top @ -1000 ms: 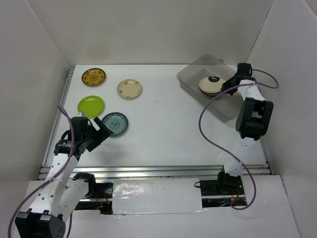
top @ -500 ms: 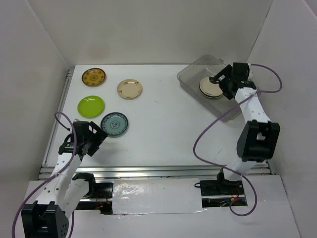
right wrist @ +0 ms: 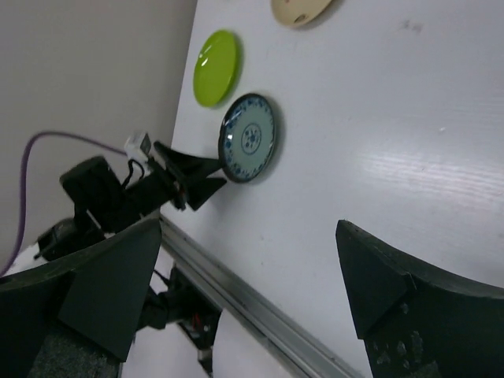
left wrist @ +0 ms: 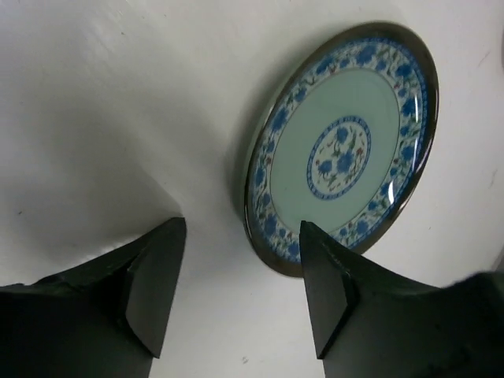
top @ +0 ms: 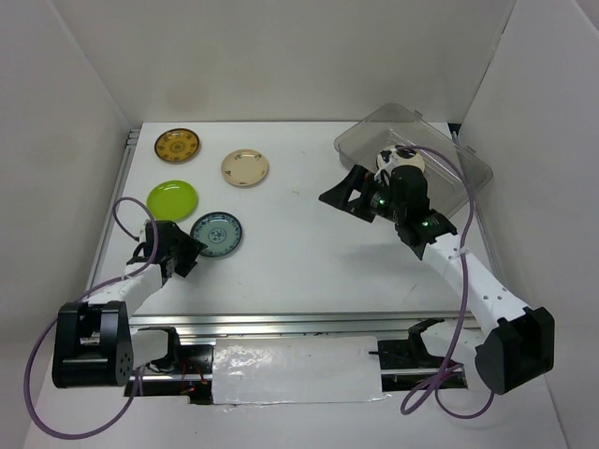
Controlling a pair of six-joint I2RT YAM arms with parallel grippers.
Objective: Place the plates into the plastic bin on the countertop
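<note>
A blue-green patterned plate lies flat on the white countertop. My left gripper is low at its near-left edge. In the left wrist view the plate fills the upper right and its near rim meets the right fingertip. The left gripper is open, with the plate's near rim partly between its fingers. The mustard plate, cream plate and lime green plate lie at the back left. The plastic bin holds stacked plates. My right gripper hovers open and empty left of the bin.
The right wrist view looks across the table at the lime green plate, the blue-green plate and the left gripper, with the metal rail along the near edge. White walls enclose the table.
The right gripper opened, left a plate on the stack in the bin, and swung out towards the table's middle. The left gripper dropped to the blue-green plate's near edge and its jaws narrowed a little.
</note>
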